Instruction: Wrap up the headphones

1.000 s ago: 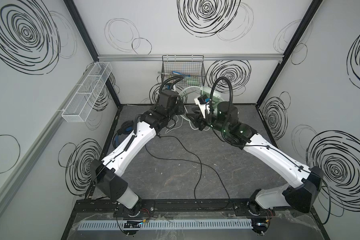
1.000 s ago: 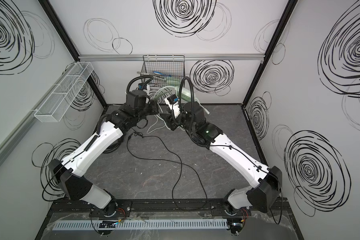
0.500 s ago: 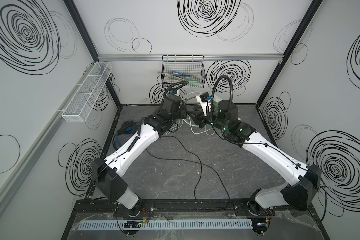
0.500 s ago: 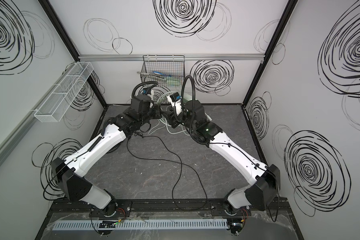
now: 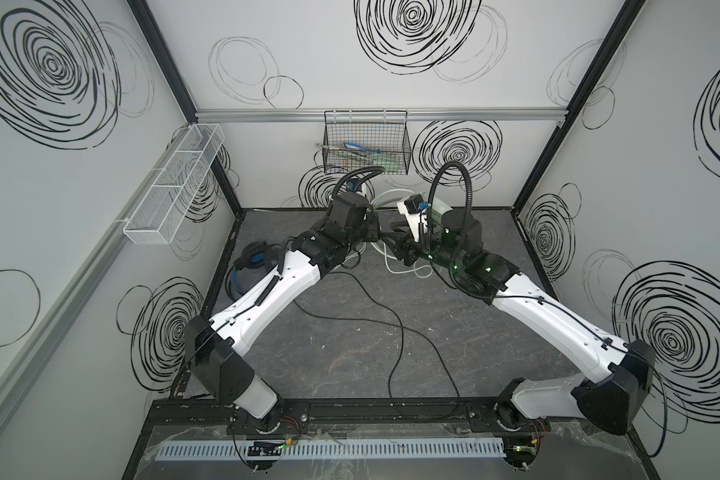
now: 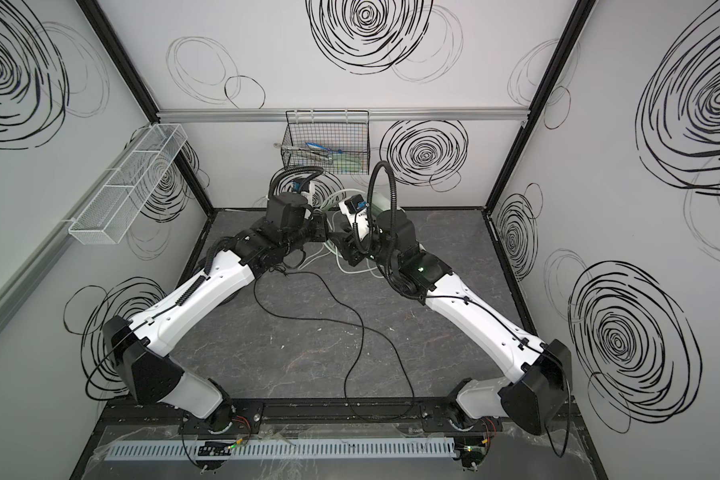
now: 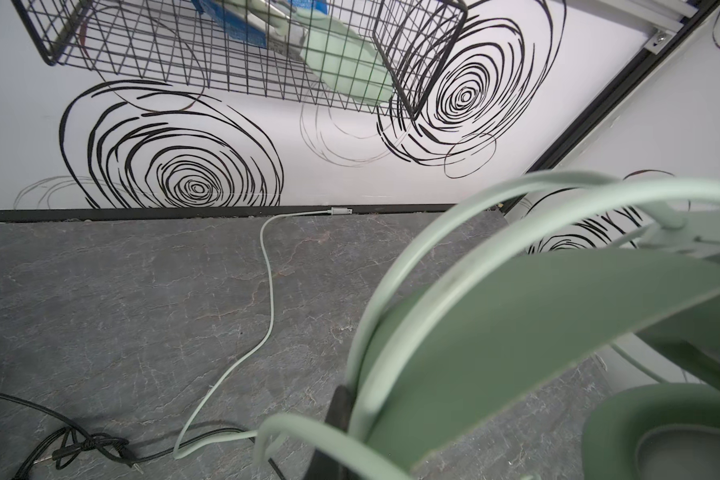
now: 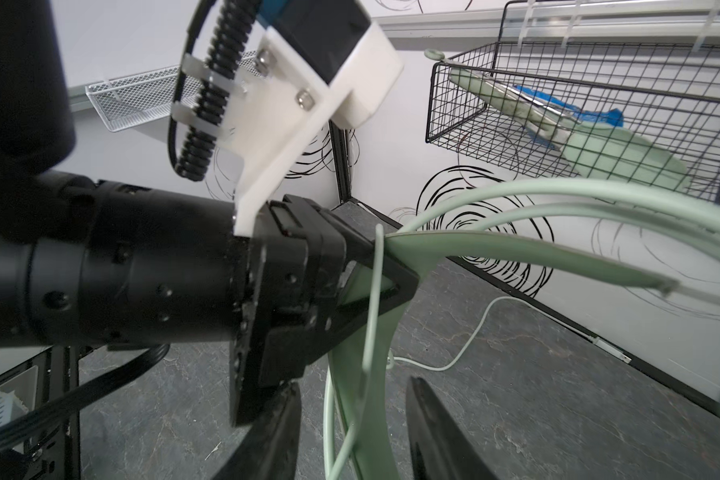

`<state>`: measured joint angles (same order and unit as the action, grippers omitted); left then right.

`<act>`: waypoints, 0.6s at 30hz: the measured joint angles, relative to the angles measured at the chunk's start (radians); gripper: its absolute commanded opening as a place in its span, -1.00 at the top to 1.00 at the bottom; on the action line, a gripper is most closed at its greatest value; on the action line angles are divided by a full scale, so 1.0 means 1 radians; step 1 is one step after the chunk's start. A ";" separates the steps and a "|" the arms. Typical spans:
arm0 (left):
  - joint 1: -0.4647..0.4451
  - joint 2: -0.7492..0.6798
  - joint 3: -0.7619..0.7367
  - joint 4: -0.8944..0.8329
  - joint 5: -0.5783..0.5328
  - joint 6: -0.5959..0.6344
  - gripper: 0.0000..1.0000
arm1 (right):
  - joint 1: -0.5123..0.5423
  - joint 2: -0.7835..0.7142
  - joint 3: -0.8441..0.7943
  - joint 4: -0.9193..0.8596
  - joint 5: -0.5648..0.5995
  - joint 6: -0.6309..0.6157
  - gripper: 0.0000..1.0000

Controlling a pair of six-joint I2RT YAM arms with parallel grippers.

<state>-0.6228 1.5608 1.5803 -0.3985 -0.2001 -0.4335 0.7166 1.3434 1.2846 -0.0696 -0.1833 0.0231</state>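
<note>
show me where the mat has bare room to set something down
Bare mat between the black cord and the right arm, and between the left arm and that cord. Crowded at back middle: mint headset and white cord; black headset back left.

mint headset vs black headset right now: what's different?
Colour: the mint headset is pale green; the black headset has blue padding.
Pose: the left hand, shut on its headband, holds the mint headset up; the black headset lies on the table, unheld.
Cords: the mint headset's pale cord reaches the back wall; the black headset's black cord trails frontward.
Both cords lie loose.
</note>
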 measured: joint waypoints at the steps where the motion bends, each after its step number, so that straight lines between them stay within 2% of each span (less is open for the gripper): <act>1: -0.003 0.000 0.000 -0.001 -0.003 0.002 1.00 | 0.000 0.000 0.000 -0.004 0.000 0.000 0.06; 13: -0.027 0.000 0.000 -0.015 -0.048 0.021 1.00 | -0.001 0.039 0.009 -0.052 0.014 -0.010 0.08; 18: -0.035 0.000 0.000 -0.015 -0.051 0.026 1.00 | -0.004 0.045 0.009 -0.052 0.013 -0.013 0.20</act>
<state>-0.6582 1.5608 1.5803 -0.4133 -0.2516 -0.4080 0.7128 1.3884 1.2938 -0.1215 -0.1703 0.0097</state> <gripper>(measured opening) 0.075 0.422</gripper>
